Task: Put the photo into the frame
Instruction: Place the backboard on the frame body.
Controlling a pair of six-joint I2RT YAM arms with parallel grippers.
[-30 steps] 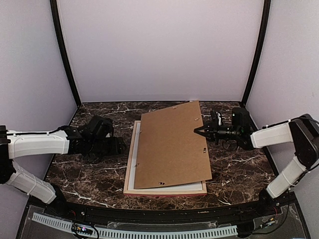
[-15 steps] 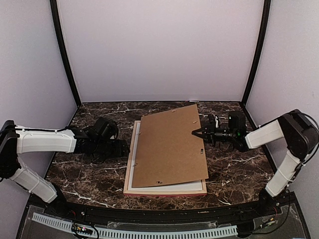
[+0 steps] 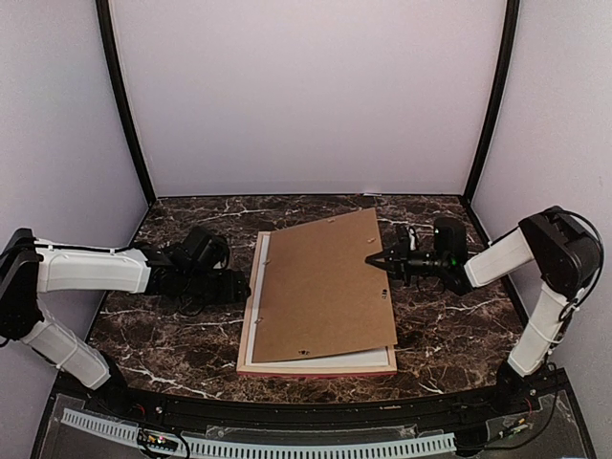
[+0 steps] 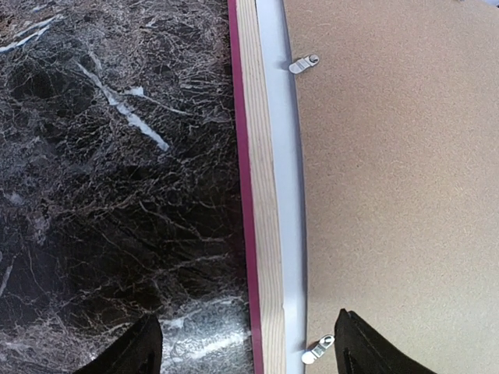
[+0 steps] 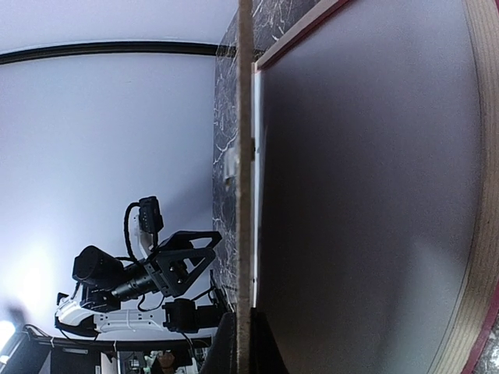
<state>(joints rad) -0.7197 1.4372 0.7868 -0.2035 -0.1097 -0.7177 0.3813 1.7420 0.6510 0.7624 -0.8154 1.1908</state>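
Note:
The frame [image 3: 316, 371], pink-salmon wood, lies face down on the marble table. A white sheet [image 3: 256, 287] lies inside it. I cannot tell whether that sheet is the photo, and no picture side shows. A brown cardboard board [image 3: 325, 287] lies askew over the frame. My right gripper [image 3: 371, 258] is shut on the board's right edge [image 5: 245, 156] and holds that side slightly raised. My left gripper [image 3: 244, 287] is open, its fingers straddling the frame's left rail [image 4: 261, 156], with nothing held.
Small metal turn clips [image 4: 304, 64] sit along the board's left edge. The booth's white walls and black corner posts [image 3: 124, 105] close in the back and sides. Bare marble [image 3: 459, 335] lies right of the frame.
My right gripper has carried the board's right edge leftward and lower over the frame. My left gripper has slid right, up to the frame's left rail.

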